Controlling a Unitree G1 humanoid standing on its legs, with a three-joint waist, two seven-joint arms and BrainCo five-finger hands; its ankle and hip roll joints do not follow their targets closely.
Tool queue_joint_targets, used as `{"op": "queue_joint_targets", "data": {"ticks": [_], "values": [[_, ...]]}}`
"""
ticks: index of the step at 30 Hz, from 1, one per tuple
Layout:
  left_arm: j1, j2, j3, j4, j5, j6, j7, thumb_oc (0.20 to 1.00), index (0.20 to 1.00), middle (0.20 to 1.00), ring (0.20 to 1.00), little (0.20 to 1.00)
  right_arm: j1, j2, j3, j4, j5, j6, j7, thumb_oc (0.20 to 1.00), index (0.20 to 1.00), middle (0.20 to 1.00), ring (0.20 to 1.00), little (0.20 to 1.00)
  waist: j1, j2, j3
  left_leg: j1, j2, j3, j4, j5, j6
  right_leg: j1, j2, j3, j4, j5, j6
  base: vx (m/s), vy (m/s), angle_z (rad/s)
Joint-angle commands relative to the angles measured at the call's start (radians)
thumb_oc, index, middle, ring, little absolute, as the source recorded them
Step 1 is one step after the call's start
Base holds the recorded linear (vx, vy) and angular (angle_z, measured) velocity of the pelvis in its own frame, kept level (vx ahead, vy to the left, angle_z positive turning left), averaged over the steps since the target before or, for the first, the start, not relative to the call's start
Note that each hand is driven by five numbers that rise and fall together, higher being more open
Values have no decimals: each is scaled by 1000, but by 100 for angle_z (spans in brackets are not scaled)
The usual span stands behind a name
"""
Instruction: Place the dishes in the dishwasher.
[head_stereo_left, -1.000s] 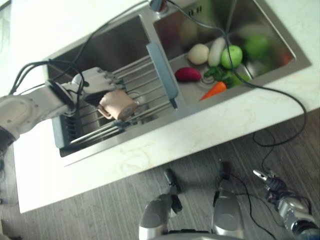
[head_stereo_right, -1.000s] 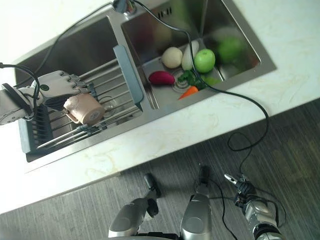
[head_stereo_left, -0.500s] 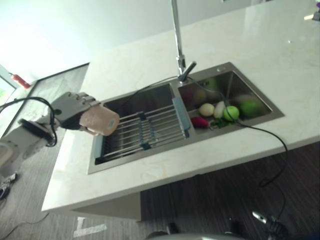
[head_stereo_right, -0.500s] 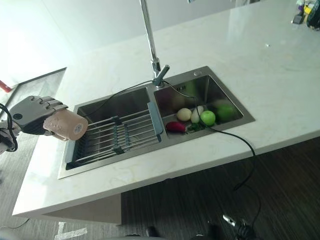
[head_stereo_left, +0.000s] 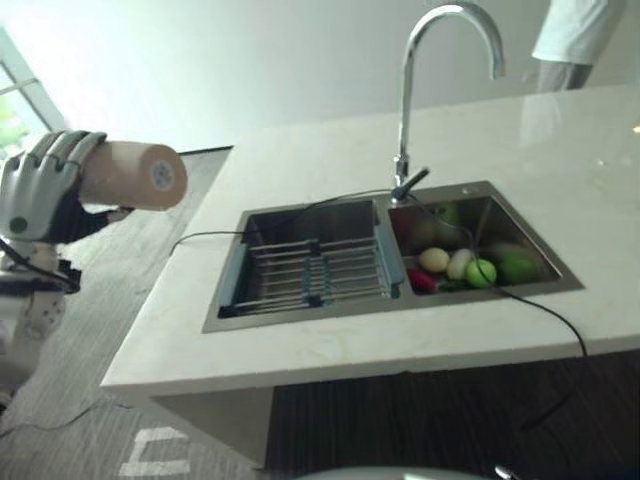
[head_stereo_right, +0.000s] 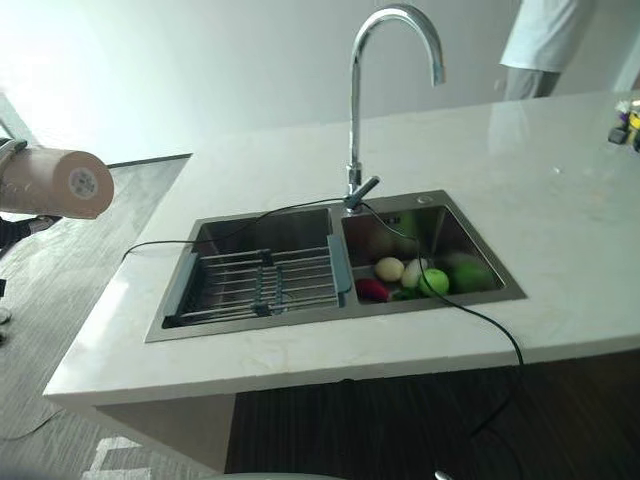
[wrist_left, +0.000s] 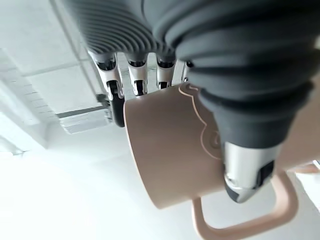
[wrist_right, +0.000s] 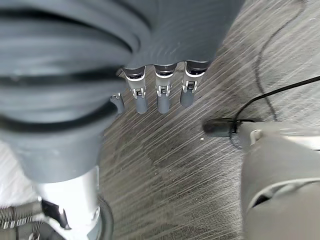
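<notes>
Left hand (head_stereo_left: 35, 185) clenched around a tan mug (head_stereo_left: 132, 176), held in the air at nine o'clock of the sink (head_stereo_left: 300, 222), off the counter's (head_stereo_left: 330, 350) edge and above the floor. Mug's long axis roughly level, base pointing toward three o'clock, handle (wrist_left: 245, 220) hanging free beside the thumb. Right hand (wrist_right: 155, 95) idle over the floor, fingers relaxed, holding nothing. No dishwasher visible, so which way to carry the mug cannot be told; left hand already has it.

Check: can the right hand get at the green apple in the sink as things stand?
Probably not: the right hand hangs open low over the floor, while the green apple lies down in the right basin of the sink.
</notes>
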Motion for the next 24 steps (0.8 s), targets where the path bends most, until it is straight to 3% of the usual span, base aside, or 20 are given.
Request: {"op": "queue_joint_targets", "data": {"ticks": [1,3,7,8,11,12,16,18,19,20,23,24], "values": [[-76,-1,106,-24,-74,-30,122,200,200,200,200,200,-71,26,12,12,-5,-33,-14,1000,1000,1000,1000,1000,22,-8,45,41,2,-121,20,-105,-9,5,31,22,57,-108,-9,-9,-96,36],[-60,-98,127,-39,-138,-113,151,200,200,200,200,200,-75,40,22,5,-22,-29,-12,1000,1000,1000,1000,1000,39,-18,44,36,4,-149,23,-102,-12,5,40,30,54,-113,-20,-14,-104,33],[-55,-254,139,-86,-171,-220,153,200,200,200,200,200,-82,63,40,23,-30,-41,-6,1000,1000,1000,1000,1000,74,-36,46,17,6,-217,54,-110,-22,10,62,52,35,-118,-41,-10,-172,44],[-49,-347,140,-127,-255,-281,113,200,200,200,200,200,-96,72,52,38,-29,-47,-7,1000,1000,1000,1000,1000,100,-44,50,-1,8,-263,88,-116,-35,19,80,68,14,-119,-58,-10,-240,53],[-42,-407,141,-155,-328,-323,63,200,200,200,200,200,-110,71,56,54,-27,-48,-7,1000,1000,1000,1000,1000,123,-47,58,-22,13,-301,117,-117,-46,20,92,79,2,-120,-71,-26,-205,44],[-34,-465,132,-178,-403,-350,9,200,200,200,200,200,-118,70,57,62,-55,-53,-1,1000,1000,1000,1000,1000,141,-41,71,-40,30,-324,119,-86,-61,15,104,76,0,-123,-82,-59,-197,15],[-42,-515,99,-181,-433,-385,-24,200,200,200,200,200,-110,73,46,57,-30,-69,-14,1000,1000,1000,1000,1000,135,-17,96,-45,68,-312,58,6,-87,5,122,50,0,-126,-84,-104,-101,55],[-62,-526,86,-183,-446,-392,-48,200,200,200,200,200,-100,70,30,53,-6,-81,-26,1000,1000,1000,1000,1000,121,-13,114,-55,79,-279,50,24,-95,2,120,23,0,-122,-80,-175,-60,118],[-75,-529,78,-179,-457,-390,-58,200,200,200,200,200,-94,70,19,52,6,-87,-31,1000,1000,1000,1000,1000,112,-14,122,-58,79,-262,58,16,-95,0,115,5,0,-117,-77,-300,-77,183],[-104,-532,52,-161,-514,-393,-90,200,200,200,200,200,-86,67,-3,56,34,-93,-38,1000,1000,1000,1000,1000,93,-27,134,-62,62,-234,109,-33,-84,-7,101,-19,0,-104,-74,-257,-55,149],[-129,-546,13,-151,-556,-397,-162,200,200,200,200,200,-92,58,-27,80,43,-100,-43,1000,1000,1000,1000,1000,72,-52,144,-83,27,-210,264,-113,-61,-19,84,-17,0,-90,-81,-233,-5,86],[-128,-549,5,-150,-556,-402,-170,200,200,200,200,200,-94,56,-30,85,42,-101,-42,1000,1000,1000,1000,1000,70,-55,144,-90,23,-210,295,-118,-56,-22,83,-15,0,-86,-83,-198,18,89]]}}
